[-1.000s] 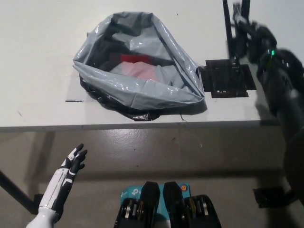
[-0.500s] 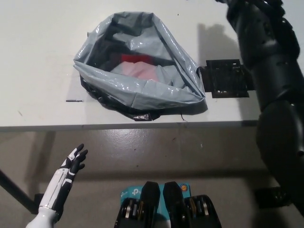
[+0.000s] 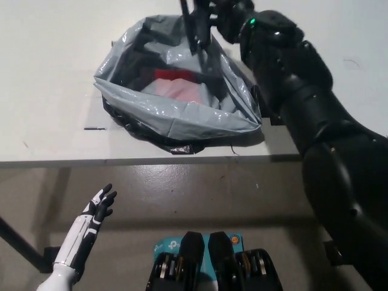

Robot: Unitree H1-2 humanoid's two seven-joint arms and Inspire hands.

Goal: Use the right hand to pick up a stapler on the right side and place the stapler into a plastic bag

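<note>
The black stapler (image 3: 197, 31) hangs upright over the far side of the bag's mouth, and my black right hand (image 3: 227, 13) is shut on its upper part at the top edge of the head view. The grey plastic bag (image 3: 182, 112) lies open on the white table (image 3: 48, 73), with something red (image 3: 173, 75) inside. My right arm reaches in from the bottom right and crosses the bag's right side. Low at the left, below the table edge, my white left hand (image 3: 97, 209) rests open.
A thin black mark (image 3: 94, 128) lies on the table left of the bag. The table's front edge (image 3: 121, 161) runs across the middle, with grey floor below it. My right arm hides the table's right part.
My right arm has swung left from the table's right side, carrying the stapler up and over the bag's mouth. It now covers the black plate. The left hand barely moved.
</note>
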